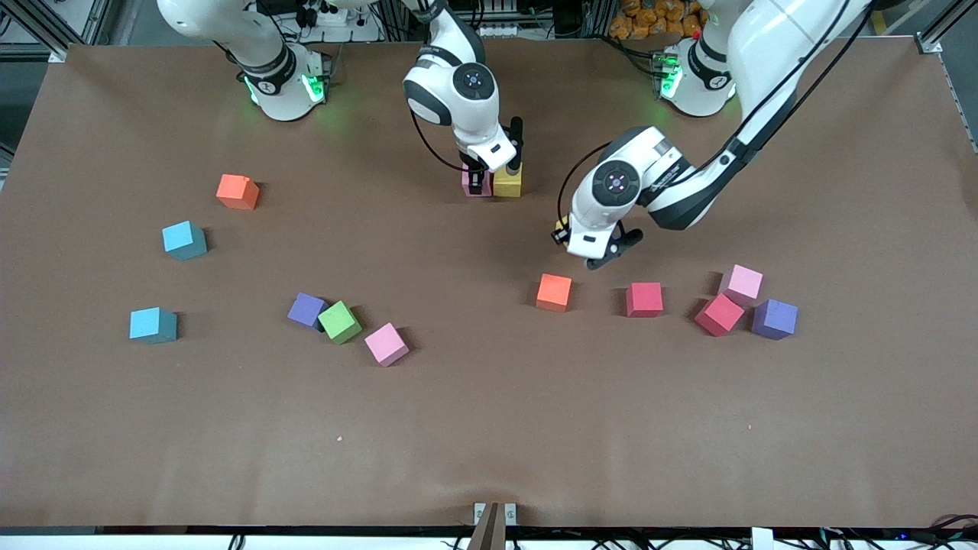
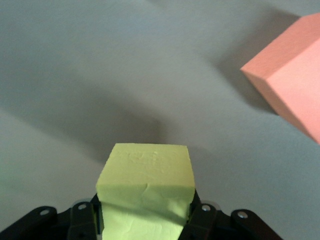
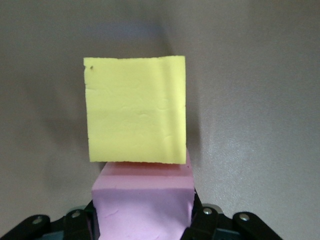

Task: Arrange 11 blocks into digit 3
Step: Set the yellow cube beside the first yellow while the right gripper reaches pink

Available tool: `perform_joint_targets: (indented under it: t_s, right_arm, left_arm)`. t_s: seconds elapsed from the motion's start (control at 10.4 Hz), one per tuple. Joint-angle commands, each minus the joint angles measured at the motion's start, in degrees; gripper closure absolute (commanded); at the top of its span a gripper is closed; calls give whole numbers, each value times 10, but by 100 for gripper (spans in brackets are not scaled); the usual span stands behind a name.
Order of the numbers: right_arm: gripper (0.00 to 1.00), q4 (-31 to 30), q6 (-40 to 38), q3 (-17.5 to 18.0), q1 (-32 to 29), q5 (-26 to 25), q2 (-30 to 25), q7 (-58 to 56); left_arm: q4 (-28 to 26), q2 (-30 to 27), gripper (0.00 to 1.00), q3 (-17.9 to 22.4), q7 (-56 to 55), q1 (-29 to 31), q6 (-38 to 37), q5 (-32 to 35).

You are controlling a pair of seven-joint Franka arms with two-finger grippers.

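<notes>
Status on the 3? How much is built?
Barely begun: one yellow block is placed. The right gripper holds a pink block on the table against it. The left gripper carries a second yellow block above the table near an orange block. The other blocks still lie scattered nearer the camera.

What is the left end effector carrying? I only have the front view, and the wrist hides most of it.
Observer: The left wrist view shows the left end effector shut on a yellow block, held up over bare table near an orange block.
Operator: And the right one, at the pink and yellow pair?
Observer: In the right wrist view, the right end effector is shut on the pink block. That block's face touches the placed yellow block.
</notes>
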Motion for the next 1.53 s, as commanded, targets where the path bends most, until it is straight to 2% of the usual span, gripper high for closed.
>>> perform_joint_targets:
  t_s: [0.0, 0.1, 0.19, 0.58, 0.67, 0.86, 1.05, 1.25, 1.34, 1.44]
  right_arm:
    - [47, 21, -8, -4, 9, 8, 13, 18]
    - [21, 23, -8, -4, 9, 8, 13, 26]
    - [0, 23, -8, -4, 11, 8, 12, 26]
    - [0, 23, -38, -3, 13, 8, 2, 25]
    - [0, 23, -59, -3, 13, 8, -11, 26]
    - [0, 23, -125, -4, 7, 7, -41, 21]
    - [0, 23, -188, -7, 1, 5, -69, 11]
    - [0, 25, -233, -24, -51, -10, -83, 5]
    - [0, 37, -232, -50, -61, -32, -81, 2]
    - [0, 65, -232, -78, -72, -58, -73, -1]
  left_arm:
    - [-50, -22, 82, -76, -58, 81, 0, -14]
    - [-50, -22, 82, -80, -97, 78, 0, -14]
    - [-50, -22, 82, -81, -140, 77, 2, -14]
    - [-68, -7, 78, -83, -314, 53, 62, -14]
    - [-72, 2, 84, -82, -358, 36, 85, -14]
    - [-90, 5, 84, -78, -445, 4, 122, -6]
    - [-104, 5, 84, -72, -466, -4, 127, -6]
    - [-115, 1, 84, -70, -472, -4, 129, -6]
    - [-115, 2, 84, -70, -478, -4, 130, -6]
    - [-116, 2, 84, -70, -528, -4, 138, -6]
